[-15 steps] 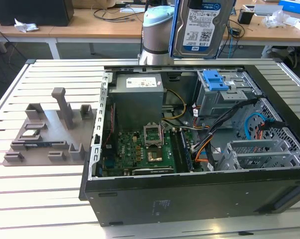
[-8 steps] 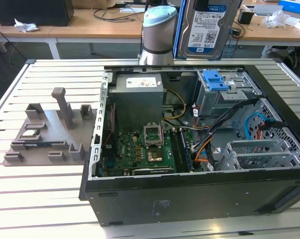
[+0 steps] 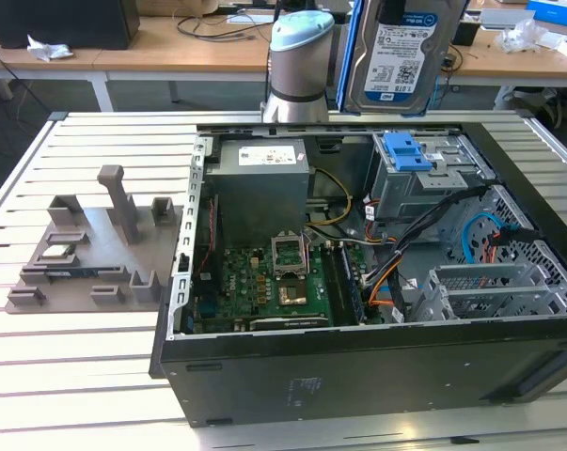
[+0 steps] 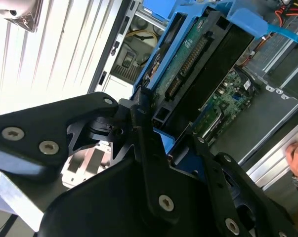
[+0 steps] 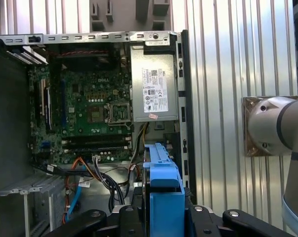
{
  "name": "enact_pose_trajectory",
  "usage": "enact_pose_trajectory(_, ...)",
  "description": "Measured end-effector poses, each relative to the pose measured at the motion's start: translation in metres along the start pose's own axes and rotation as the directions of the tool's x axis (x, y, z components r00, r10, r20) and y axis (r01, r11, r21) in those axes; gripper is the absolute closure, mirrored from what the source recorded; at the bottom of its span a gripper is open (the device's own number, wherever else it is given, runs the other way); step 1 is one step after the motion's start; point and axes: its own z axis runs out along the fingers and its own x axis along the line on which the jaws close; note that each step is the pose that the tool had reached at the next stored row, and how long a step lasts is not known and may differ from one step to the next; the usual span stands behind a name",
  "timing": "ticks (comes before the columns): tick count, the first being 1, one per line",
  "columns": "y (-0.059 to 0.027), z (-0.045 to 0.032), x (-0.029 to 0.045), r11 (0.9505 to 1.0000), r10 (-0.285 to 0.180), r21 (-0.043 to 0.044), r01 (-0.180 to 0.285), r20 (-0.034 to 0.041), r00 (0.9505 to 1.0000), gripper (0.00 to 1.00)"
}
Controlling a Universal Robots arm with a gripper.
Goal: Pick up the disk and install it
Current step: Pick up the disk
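The gripper (image 4: 161, 131) is closed on the disk (image 3: 403, 52), its black fingers (image 4: 139, 123) pressed on either side of the blue bracket (image 5: 163, 192) that frames the drive. In the exterior view the disk hangs upright, label facing the camera, well above the open case (image 3: 358, 376) and over its far corner, where the drive cage (image 3: 424, 183) sits with a blue latch (image 3: 405, 150) on top. It touches nothing in the case.

In the second wrist view the disk's underside shows, green circuit board and connector (image 4: 188, 59), with the case interior beyond it.

The first wrist view looks straight down into the case: the motherboard (image 5: 84, 103) lies flat, the grey power supply (image 5: 153, 89) beside it, and orange and blue cables (image 5: 74, 187) run near the bracket's edge.

The case lies on its side on a slatted metal table (image 3: 76, 376). A grey fixture plate (image 3: 95, 254) rests on the table toward the exterior view's left, right beside the case. The arm (image 3: 302, 56) rises just behind the case.
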Motion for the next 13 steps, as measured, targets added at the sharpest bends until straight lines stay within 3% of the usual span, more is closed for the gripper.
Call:
enact_pose_trajectory(9,-0.0098,0.0035,0.0002,1.0,0.0,0.0,0.0,0.0001,1.0,0.63)
enact_pose_trajectory(13,-0.0103,0.0051,0.0071,1.0,0.0,0.0,0.0,-0.0001,1.0,0.63)
